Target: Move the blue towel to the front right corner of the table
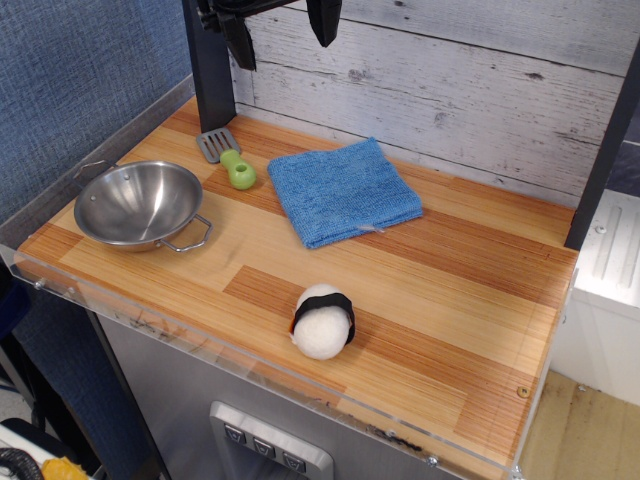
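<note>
Sushi toy (322,321) between blue towel (343,191) and front edge.

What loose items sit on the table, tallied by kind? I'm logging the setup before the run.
Cloth: 1, the blue towel
Cookware: 1, the steel bowl
Utensil: 1, the green-handled spatula
Toy food: 1, the white sushi piece with a black band
Total: 4

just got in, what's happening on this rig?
Nothing is being handled. The gripper hangs above the back of the table, holding nothing; it is open. The blue towel lies flat mid-table near the back, untouched. A steel bowl, a spatula and a sushi toy sit around it.
</note>
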`<state>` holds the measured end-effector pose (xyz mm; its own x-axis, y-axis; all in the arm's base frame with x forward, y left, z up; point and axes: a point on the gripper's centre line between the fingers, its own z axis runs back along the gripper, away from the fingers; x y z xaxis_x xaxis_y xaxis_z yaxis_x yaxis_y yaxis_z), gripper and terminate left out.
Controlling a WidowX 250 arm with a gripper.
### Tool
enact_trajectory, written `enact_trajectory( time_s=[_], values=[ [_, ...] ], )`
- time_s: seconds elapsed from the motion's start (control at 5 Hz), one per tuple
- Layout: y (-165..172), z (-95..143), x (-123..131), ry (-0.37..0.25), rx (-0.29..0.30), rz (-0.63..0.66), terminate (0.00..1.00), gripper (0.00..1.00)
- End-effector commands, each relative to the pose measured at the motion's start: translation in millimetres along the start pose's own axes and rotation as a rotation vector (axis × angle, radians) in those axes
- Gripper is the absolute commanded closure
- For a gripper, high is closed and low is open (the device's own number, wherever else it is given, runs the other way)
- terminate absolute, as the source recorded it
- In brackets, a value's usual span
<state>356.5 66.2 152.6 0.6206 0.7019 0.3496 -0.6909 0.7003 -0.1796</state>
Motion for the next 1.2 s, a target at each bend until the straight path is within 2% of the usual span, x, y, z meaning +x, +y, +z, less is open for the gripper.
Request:
enact_trajectory(
  time_s=[0.0,0.6,1.0],
  values=[
    [0,0,0,0.0,0.0,0.0,0.0,0.0],
    [-14,-35,-23,0.055,0.02,-0.101,0.0,0.0],
    [-5,-53,-29,0.095,0.048,-0.122,0.0,0.0]
  ],
)
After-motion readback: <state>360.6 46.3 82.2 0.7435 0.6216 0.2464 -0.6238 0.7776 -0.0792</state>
